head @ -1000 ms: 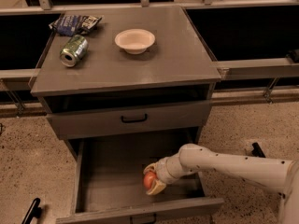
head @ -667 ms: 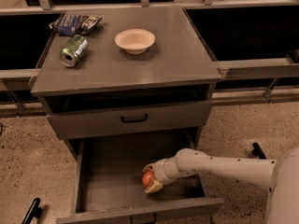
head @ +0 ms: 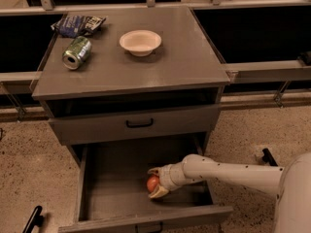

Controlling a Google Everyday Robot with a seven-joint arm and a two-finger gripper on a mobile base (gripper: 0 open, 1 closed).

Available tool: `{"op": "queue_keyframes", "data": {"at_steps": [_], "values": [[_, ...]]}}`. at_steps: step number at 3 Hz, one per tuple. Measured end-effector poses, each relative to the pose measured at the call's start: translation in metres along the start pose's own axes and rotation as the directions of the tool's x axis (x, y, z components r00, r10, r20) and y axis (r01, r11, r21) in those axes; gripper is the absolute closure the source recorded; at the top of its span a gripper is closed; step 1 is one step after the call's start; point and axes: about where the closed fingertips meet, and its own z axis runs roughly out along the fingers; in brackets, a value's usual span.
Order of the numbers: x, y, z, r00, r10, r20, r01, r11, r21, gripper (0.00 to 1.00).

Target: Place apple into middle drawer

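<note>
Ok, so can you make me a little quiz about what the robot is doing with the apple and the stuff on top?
1. True or false: the claw is down inside the open drawer, gripping the apple.
2. Which thing lies on its side on the cabinet top? A bowl, B can, C bag.
3. Short answer: is the drawer with the black handle open or shut?

Key: 1 false. 2 B. 3 shut.

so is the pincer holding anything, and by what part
Nothing now; the small round red apple is being let go by the pincer, inside the open grey drawer.
</note>
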Motion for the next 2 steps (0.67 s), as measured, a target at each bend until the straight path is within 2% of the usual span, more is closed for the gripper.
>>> {"op": "queue_keyframes", "data": {"at_steps": [1, 2], "values": [[0.0000, 0.0000, 0.0001, 1.000, 0.000, 0.000, 0.000, 1.0000, 0.000, 0.00], [0.0000, 0.0000, 0.0001, 1.000, 0.000, 0.000, 0.000, 1.0000, 0.000, 0.00]]}}
